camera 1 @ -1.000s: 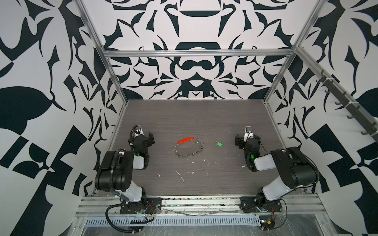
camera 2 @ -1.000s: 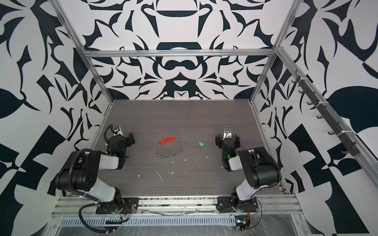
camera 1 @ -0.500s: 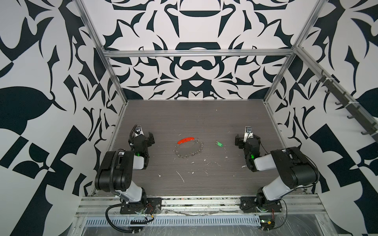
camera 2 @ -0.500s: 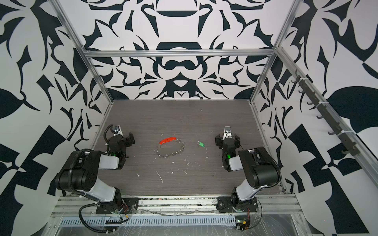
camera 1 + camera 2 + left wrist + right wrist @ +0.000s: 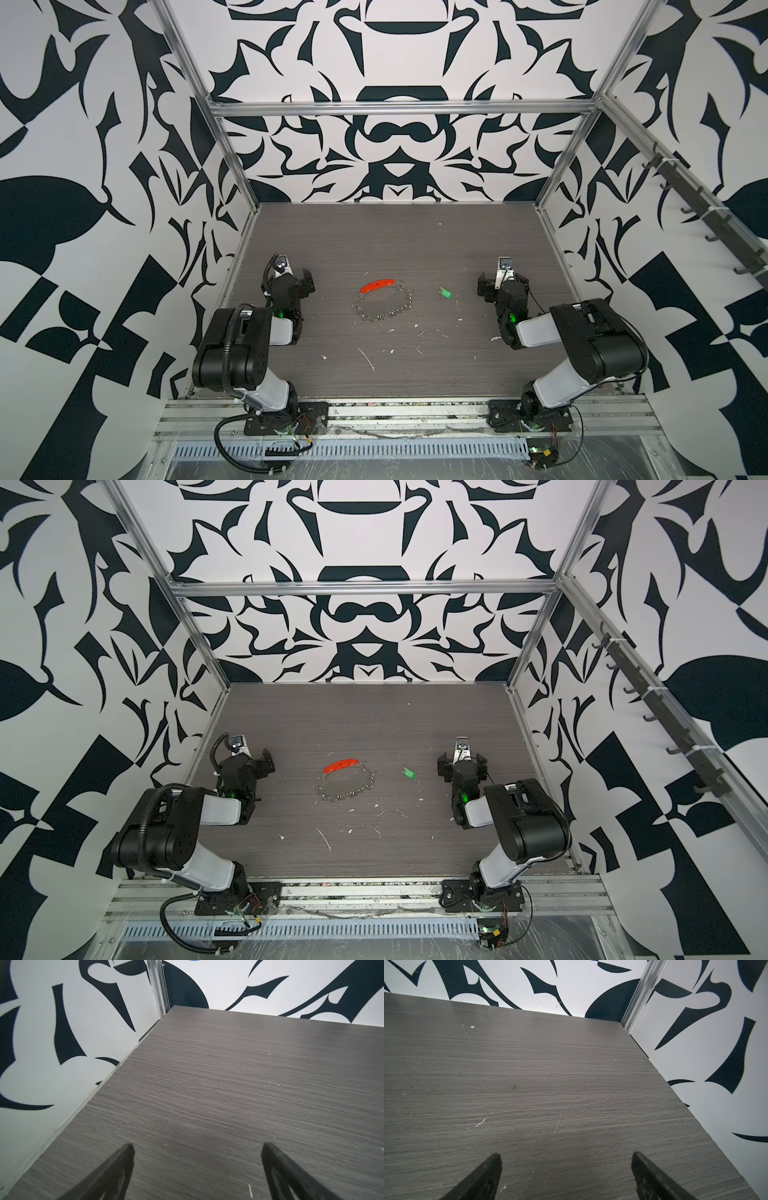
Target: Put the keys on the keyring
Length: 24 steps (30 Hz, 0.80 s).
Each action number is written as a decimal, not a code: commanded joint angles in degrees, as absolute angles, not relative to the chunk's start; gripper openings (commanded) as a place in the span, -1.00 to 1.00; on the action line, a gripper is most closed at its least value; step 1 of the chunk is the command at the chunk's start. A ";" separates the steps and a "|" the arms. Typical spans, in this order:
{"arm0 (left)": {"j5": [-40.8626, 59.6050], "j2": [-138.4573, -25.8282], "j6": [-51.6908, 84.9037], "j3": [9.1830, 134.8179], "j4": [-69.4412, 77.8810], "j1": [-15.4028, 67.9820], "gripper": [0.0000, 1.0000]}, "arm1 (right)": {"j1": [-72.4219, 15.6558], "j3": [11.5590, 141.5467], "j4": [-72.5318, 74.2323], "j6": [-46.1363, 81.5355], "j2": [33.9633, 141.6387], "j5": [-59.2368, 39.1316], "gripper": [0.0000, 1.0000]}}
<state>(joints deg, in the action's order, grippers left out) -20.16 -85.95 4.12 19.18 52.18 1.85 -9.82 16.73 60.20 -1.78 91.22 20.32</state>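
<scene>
- The first pickup has not started: I see the left jaws and right jaws both spread wide and empty, at opposite sides of the tabletop [image 5: 374, 241].
- The keys [image 5: 446, 293] lie near the keyring [image 5: 377, 286], on its right and not touching.
- Next I'd send the right jaws to pinch the green tag.

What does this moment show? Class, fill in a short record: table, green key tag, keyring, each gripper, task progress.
table: dark grey wood grain, flecked with white scraps
keys: one green tag with a small metal ring, lying right of the keyring, not touching it
keyring: loop of small silver rings with a red-orange segment, lying mid-table
left gripper: open, empty, left of the keyring
right gripper: open, empty, right of the keys
progress: keys not yet on the keyring
</scene>
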 commanded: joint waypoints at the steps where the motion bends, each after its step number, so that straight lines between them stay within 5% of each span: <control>1: -22.82 -72.73 3.28 23.39 36.28 5.80 0.99 | -10.13 15.01 65.51 -2.65 89.81 21.26 1.00; 5: -21.17 -61.48 14.04 40.47 1.59 8.26 0.99 | -16.54 15.67 56.85 -6.12 78.93 31.65 1.00; 9: -17.66 -58.94 20.91 49.78 -16.72 8.26 0.99 | -19.69 31.49 22.97 1.53 68.66 36.94 1.00; 14: -29.44 -57.13 37.56 45.36 -17.07 8.09 0.99 | -19.51 43.37 -2.59 30.93 67.62 46.79 1.00; 19: -19.06 -55.07 43.99 44.39 -16.38 7.03 0.99 | -16.73 39.40 -3.73 31.69 64.79 32.40 0.92; 22: -8.44 -52.80 50.27 35.77 -1.96 11.20 0.75 | -19.42 31.91 3.91 30.85 62.36 24.93 0.77; 24: -9.82 -53.88 53.60 31.41 5.22 17.79 0.63 | -22.48 28.31 7.80 30.33 62.59 24.32 0.75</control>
